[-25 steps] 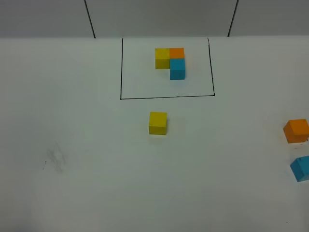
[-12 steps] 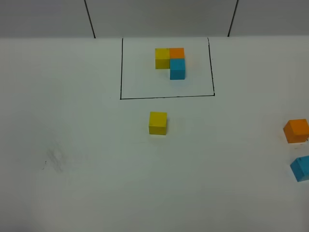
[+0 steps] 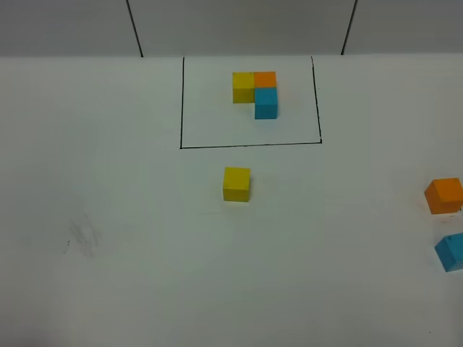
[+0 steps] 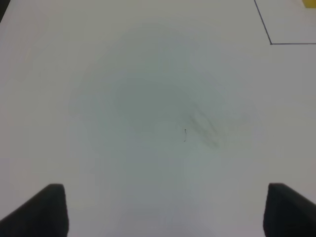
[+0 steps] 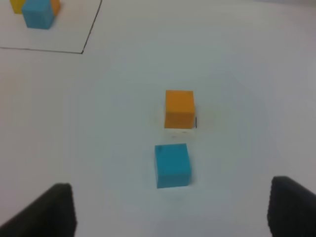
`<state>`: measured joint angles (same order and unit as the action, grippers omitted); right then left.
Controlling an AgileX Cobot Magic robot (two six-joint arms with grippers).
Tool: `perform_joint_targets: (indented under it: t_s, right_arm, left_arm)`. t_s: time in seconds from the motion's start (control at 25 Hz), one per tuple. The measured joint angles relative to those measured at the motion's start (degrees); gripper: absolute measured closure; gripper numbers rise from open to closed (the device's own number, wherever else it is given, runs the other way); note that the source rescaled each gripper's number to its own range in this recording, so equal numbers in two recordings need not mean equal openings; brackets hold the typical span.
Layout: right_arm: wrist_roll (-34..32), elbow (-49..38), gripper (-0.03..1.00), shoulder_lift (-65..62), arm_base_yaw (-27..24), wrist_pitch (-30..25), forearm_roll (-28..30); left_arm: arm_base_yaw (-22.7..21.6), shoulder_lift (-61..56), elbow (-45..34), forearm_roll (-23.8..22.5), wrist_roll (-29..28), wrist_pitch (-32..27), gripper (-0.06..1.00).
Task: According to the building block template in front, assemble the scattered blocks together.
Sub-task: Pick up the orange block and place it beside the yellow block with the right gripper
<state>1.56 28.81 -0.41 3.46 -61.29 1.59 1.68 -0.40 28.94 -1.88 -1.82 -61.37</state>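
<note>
I'm aiming to centre the right gripper (image 5: 175, 210), fingers spread wide, on the blue block (image 5: 172, 165) just ahead between them, sparing the orange block (image 5: 179, 108) just beyond; the left gripper (image 4: 170, 210) is hanging spread too.

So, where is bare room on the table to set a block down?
Free: the wide patch left of the loose yellow block, below the outlined rectangle; also the stretch between it and the loose orange block. Crowded: the right edge, where orange and the loose blue block sit close, and around the template.
</note>
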Motion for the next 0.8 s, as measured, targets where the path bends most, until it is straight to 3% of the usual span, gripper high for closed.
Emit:
perform_joint_targets:
  t_s: [0.44, 0.64, 0.8]
  right_arm:
    - [-2.5, 0.0, 0.35, 1.4, 0.0, 0.1, 2.2]
    - [-7.2, 3.4, 0.33, 16.1, 0.0, 3.1, 3.2]
    - [-7.5, 8.6, 0.19, 33.7, 0.0, 6.2, 5.2]
  left_arm:
    - [0.0, 0.0, 0.0, 0.0, 0.0, 0.0, 0.26]
    - [0.0, 0.0, 0.0, 0.0, 0.0, 0.0, 0.26]
    - [0.0, 0.0, 0.0, 0.0, 0.0, 0.0, 0.26]
